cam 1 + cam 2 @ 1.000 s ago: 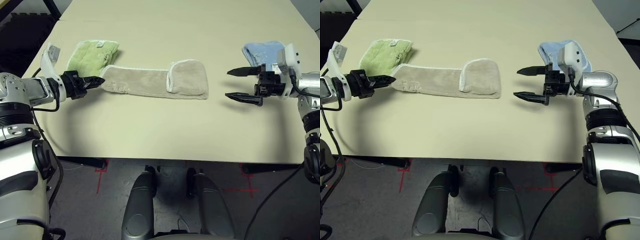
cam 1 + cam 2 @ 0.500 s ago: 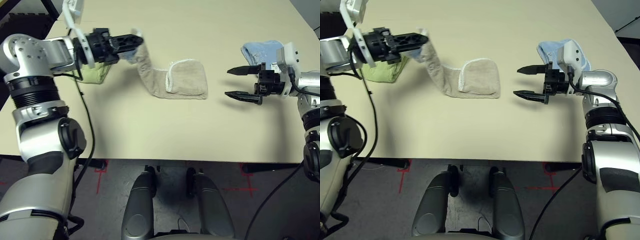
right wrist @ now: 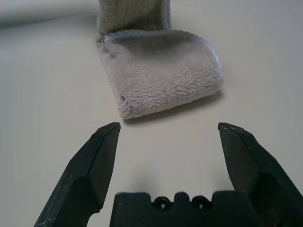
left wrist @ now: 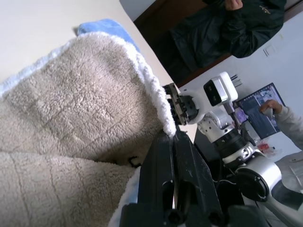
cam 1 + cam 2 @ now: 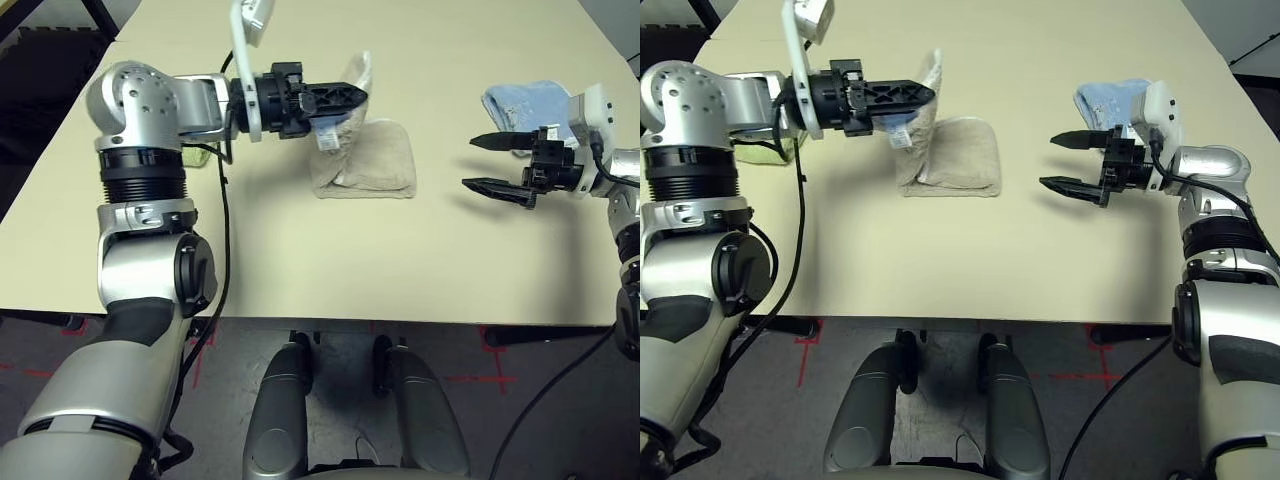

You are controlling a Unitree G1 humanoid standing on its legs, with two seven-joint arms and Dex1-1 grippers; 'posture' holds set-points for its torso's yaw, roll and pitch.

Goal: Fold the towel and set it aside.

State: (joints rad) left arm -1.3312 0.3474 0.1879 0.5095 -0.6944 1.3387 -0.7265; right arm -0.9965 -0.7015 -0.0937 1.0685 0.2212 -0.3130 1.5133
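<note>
A green cloth lies at the far left, mostly hidden behind the left arm, near the table edge on that side. The left gripper is clenched on 1 end of the towel and holds that end raised over the portion already doubled on the table; the free length hangs from the fingers down to the folded stack. To finish this fold well, the held end should be carried across until its white edging lines up with the far edge of the stack, then lowered flat before release, so no ridge forms. The table in front of the towel, toward the robot, is bare, and bare surface also lies behind it. To the right, the right gripper hovers with its 2 fingers spread apart, grasping nothing, apart from the towel. Behind it lies a blue cloth, near the right table edge; in my judgement the bare near side is the better place for setting the towel aside.
</note>
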